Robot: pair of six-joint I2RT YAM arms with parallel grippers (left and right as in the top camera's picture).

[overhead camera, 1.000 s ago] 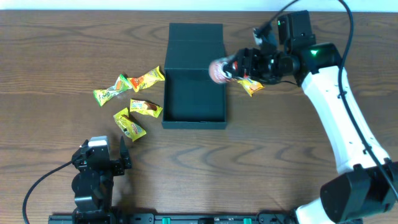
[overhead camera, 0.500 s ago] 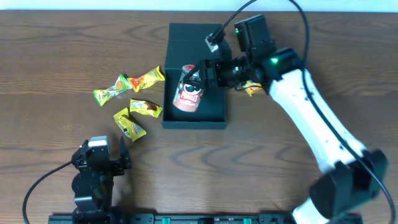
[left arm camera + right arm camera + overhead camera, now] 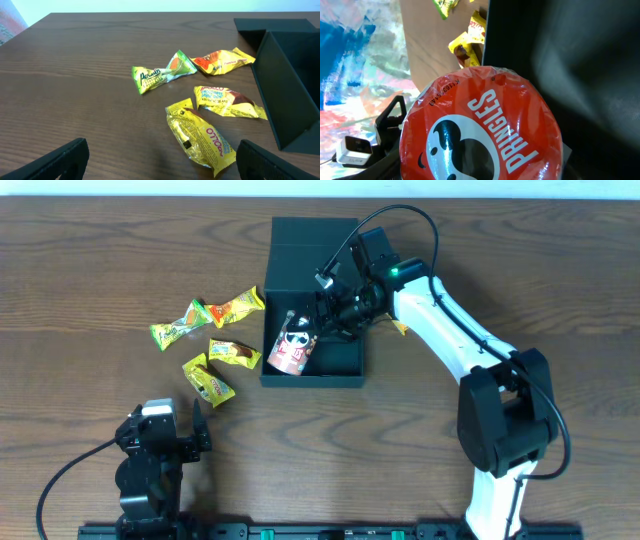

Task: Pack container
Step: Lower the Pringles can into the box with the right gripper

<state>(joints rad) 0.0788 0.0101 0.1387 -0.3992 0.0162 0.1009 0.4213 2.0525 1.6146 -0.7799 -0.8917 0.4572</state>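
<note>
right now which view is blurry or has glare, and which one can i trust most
Overhead: evenly lit and sharp, the container casting soft shadows; trust this one most. Left wrist: the snack packets are crisp, with a pale sheen on the far table. Right wrist: the red can fills the frame, its print readable, but the container behind is blurred and the left edge is a colour smear.

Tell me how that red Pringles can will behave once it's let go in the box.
The Pringles can is a round cylinder lying tilted in the container, so it would probably roll until a wall stops it. Its glossy surface looks slippery. It is likely stiff and light for its size.
</note>
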